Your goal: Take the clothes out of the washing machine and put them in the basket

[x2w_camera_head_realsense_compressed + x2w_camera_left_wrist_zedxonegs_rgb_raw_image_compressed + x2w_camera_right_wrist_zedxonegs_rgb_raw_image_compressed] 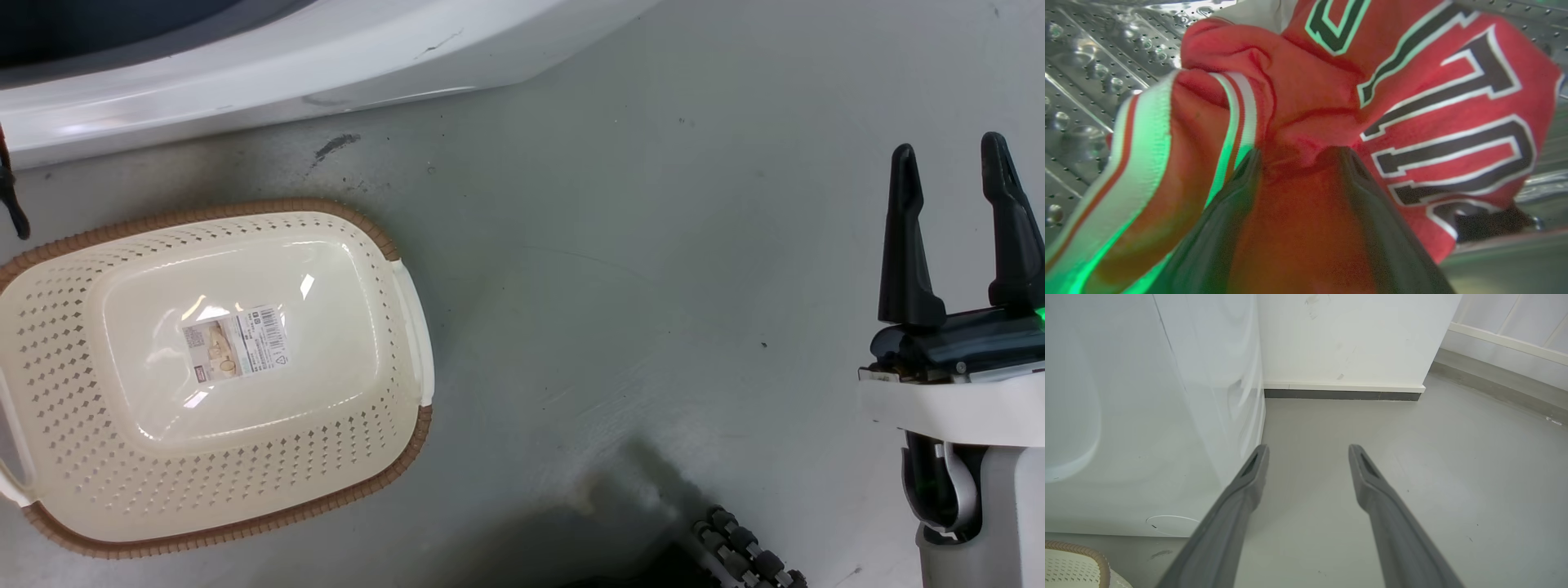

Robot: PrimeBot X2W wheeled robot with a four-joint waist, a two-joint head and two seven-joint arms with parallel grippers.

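Observation:
A red jersey [1453, 122] with black-and-white lettering and white trim lies bunched in the perforated steel drum [1081, 81] of the washing machine [245, 73]. My left gripper [1300, 157] is pressed into it, jaws spread wide, red cloth filling the gap between the fingers [1229, 212]. The cream basket [384, 237] with its brown rim stands empty on the floor in front of the washer. My right gripper [947, 147] hovers open over bare floor to the basket's right. In the right wrist view the right gripper [1308, 448] holds nothing, and the white washer side [1147, 416] is at left.
Grey floor [612, 286] stretches between the basket and my right arm. A white wall with a dark skirting [1343, 394] stands beyond the washer. A corner of the basket [1073, 559] is at the lower left of the right wrist view. My base's roller wheel [747, 547] is at the bottom.

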